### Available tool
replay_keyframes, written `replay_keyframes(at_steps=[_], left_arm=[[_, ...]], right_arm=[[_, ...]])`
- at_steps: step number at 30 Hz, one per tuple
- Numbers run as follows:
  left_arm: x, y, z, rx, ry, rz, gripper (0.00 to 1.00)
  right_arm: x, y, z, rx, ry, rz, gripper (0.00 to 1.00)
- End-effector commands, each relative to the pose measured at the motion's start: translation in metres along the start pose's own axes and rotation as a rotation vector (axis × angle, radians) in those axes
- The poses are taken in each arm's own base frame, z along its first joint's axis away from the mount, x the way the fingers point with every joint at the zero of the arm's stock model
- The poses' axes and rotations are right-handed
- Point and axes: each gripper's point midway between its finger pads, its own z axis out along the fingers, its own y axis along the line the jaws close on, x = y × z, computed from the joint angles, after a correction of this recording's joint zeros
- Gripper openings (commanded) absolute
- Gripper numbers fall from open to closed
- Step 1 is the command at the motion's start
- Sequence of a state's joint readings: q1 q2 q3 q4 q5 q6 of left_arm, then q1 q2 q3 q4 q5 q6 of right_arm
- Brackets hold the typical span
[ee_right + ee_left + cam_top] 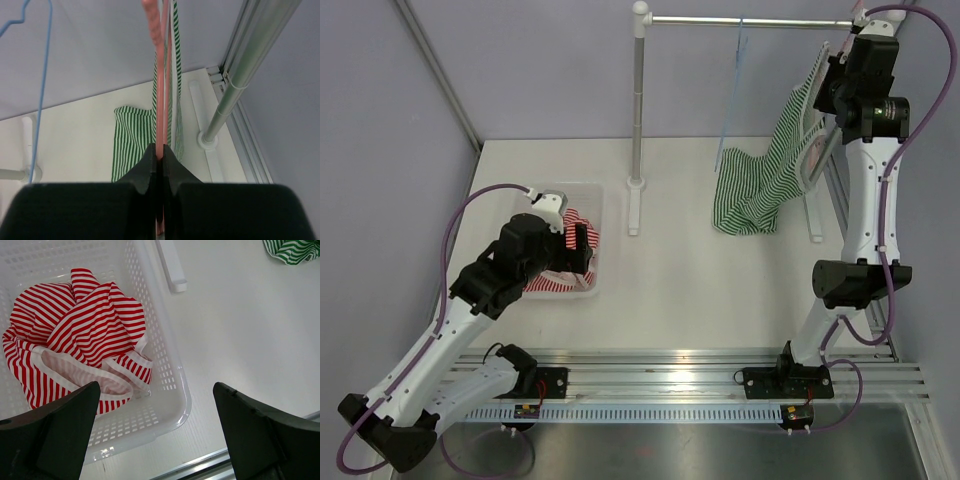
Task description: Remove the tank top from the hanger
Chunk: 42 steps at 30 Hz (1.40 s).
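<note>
The green-and-white striped tank top (760, 190) hangs from a pink hanger (817, 150) at the right end of the rack, and its lower part lies bunched on the table. My right gripper (832, 70) is raised near the rail. In the right wrist view it (160, 152) is shut on the pink hanger (160, 75), with the tank top (131, 140) draped below. My left gripper (582, 245) is open and empty over a white basket; the left wrist view (156, 386) shows its jaws wide apart. A corner of the tank top (292, 250) shows there.
The white basket (592, 200) holds a red-and-white striped garment (80, 335). An empty blue hanger (735, 80) hangs on the rail (750, 20). The rack's left post (638, 110) stands mid-table; its right post (235, 80) is next to my right gripper.
</note>
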<state>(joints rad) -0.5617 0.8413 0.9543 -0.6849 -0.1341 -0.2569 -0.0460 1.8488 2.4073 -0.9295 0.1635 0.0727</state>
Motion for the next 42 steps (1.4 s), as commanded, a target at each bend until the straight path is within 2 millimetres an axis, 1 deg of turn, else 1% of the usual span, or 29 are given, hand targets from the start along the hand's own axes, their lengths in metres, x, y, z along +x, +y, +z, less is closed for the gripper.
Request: replay_keyframes(at_steps=[1,5,6,8,9,11,12,13,14,15,16,17,18,19,20,21,22,23,24,26,27,29,30,31,32,34,37,38,42], left_arm=[[-0.01,-0.007,0.002,0.032,-0.039,0.014,0.99],[-0.01,-0.006,0.001,0.029,-0.041,0.009,0.99],[-0.011,-0.007,0.0,0.036,-0.047,0.007,0.99],[-0.015,-0.009,-0.002,0.046,-0.057,-0.001,0.99],[-0.02,-0.013,-0.005,0.064,-0.071,-0.005,0.99],[-0.03,-0.017,-0.011,0.082,-0.103,-0.028,0.99],[-0.036,-0.018,-0.014,0.081,-0.121,-0.04,0.99],[-0.05,-0.022,-0.021,0.092,-0.156,-0.066,0.99],[-0.058,-0.024,-0.024,0.098,-0.168,-0.078,0.99],[-0.066,-0.026,-0.028,0.104,-0.184,-0.088,0.99],[-0.083,-0.034,-0.039,0.125,-0.225,-0.106,0.99],[-0.092,-0.039,-0.038,0.128,-0.235,-0.11,0.99],[-0.102,-0.041,-0.04,0.124,-0.26,-0.114,0.99],[-0.109,-0.052,-0.042,0.149,-0.273,-0.113,0.99],[-0.128,-0.061,-0.045,0.169,-0.31,-0.116,0.99],[-0.135,-0.066,-0.043,0.171,-0.318,-0.116,0.99],[-0.143,-0.079,-0.044,0.202,-0.332,-0.107,0.99],[-0.16,-0.087,-0.052,0.227,-0.367,-0.108,0.99],[-0.162,-0.097,-0.039,0.232,-0.347,-0.085,0.99],[-0.185,-0.121,-0.046,0.298,-0.392,-0.058,0.99],[-0.185,-0.14,-0.038,0.34,-0.377,-0.006,0.99],[-0.199,-0.164,-0.041,0.405,-0.413,0.036,0.99],[-0.209,-0.178,-0.049,0.447,-0.453,0.089,0.99],[-0.21,-0.2,-0.047,0.488,-0.471,0.124,0.99],[-0.212,-0.211,-0.048,0.509,-0.489,0.154,0.99],[-0.212,-0.234,-0.043,0.535,-0.515,0.221,0.98],[-0.216,-0.246,-0.037,0.54,-0.521,0.238,0.96],[-0.213,-0.25,-0.027,0.534,-0.509,0.248,0.92],[-0.214,-0.248,-0.002,0.451,-0.504,0.266,0.81]], right_arm=[[-0.058,0.013,-0.056,-0.109,-0.186,-0.007,0.0],[-0.061,0.024,-0.074,-0.186,-0.207,-0.019,0.0],[-0.063,0.03,-0.083,-0.231,-0.214,-0.021,0.0],[-0.054,0.035,-0.088,-0.263,-0.184,-0.019,0.0],[-0.052,0.039,-0.098,-0.296,-0.178,-0.018,0.0],[-0.03,0.042,-0.102,-0.32,-0.097,0.002,0.0],[-0.026,0.046,-0.115,-0.353,-0.086,0.01,0.0],[-0.016,0.049,-0.121,-0.373,-0.051,0.034,0.0],[0.005,0.051,-0.117,-0.39,0.011,0.044,0.0],[0.009,0.057,-0.138,-0.444,0.01,0.051,0.0],[0.014,0.059,-0.144,-0.464,0.018,0.065,0.0],[0.035,0.06,-0.141,-0.469,0.071,0.079,0.0],[0.036,0.063,-0.161,-0.51,0.055,0.085,0.0],[0.042,0.064,-0.169,-0.529,0.063,0.091,0.0],[0.057,0.065,-0.169,-0.535,0.099,0.101,0.0],[0.058,0.068,-0.19,-0.578,0.08,0.106,0.0],[0.064,0.068,-0.197,-0.592,0.091,0.106,0.0],[0.076,0.068,-0.198,-0.597,0.124,0.113,0.0],[0.08,0.069,-0.214,-0.626,0.117,0.107,0.0],[0.096,0.067,-0.234,-0.653,0.143,0.089,0.0],[0.102,0.071,-0.243,-0.674,0.145,0.082,0.0],[0.111,0.073,-0.257,-0.707,0.148,0.079,0.0],[0.115,0.077,-0.273,-0.74,0.133,0.06,0.0],[0.118,0.077,-0.278,-0.748,0.14,0.058,0.0],[0.122,0.078,-0.283,-0.761,0.146,0.051,0.0],[0.128,0.087,-0.304,-0.842,0.155,0.035,0.0],[0.133,0.094,-0.324,-0.93,0.16,0.026,0.0],[0.132,0.094,-0.327,-0.936,0.152,0.027,0.0],[0.132,0.098,-0.342,-0.999,0.143,0.03,0.0]])
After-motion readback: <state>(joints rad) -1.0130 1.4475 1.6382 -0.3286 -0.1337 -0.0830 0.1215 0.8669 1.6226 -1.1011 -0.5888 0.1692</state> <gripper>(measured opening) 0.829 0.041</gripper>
